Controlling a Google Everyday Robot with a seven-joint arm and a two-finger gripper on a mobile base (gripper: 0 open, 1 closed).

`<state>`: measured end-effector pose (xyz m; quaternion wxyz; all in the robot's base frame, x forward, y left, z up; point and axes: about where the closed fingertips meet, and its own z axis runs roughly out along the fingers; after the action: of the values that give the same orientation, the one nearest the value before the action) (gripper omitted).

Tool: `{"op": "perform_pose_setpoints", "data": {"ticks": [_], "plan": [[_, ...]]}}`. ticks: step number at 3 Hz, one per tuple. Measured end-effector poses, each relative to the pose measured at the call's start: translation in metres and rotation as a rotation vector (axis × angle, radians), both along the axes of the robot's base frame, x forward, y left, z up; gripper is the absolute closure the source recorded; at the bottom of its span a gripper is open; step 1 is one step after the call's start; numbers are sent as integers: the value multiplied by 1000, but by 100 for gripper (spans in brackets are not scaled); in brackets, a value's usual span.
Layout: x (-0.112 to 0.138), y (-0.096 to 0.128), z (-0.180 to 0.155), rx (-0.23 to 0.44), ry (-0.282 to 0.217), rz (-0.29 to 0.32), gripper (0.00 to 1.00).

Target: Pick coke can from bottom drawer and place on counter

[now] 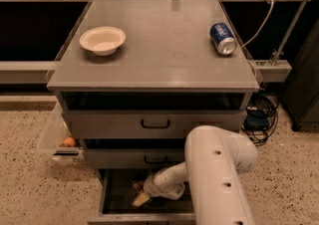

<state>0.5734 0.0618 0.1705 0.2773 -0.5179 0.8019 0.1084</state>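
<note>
One drawer pulled out: bottom drawer [142,217], dark inside. My gripper [141,199] is down in it (spread open). One coke can [136,185] in same drawer, just behind gripper, partly hidden, contact unclear. Two wider drawers [199,124] above. Counter [164,64] beyond: one white bowl [102,40] left, one blue can [222,38] lying on side, right.
</note>
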Motion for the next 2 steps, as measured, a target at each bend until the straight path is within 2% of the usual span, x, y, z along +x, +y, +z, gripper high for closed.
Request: {"op": "perform_pose_setpoints", "data": {"ticks": [2], "plan": [[-11, -13, -21, -23, 64, -65, 0]]}}
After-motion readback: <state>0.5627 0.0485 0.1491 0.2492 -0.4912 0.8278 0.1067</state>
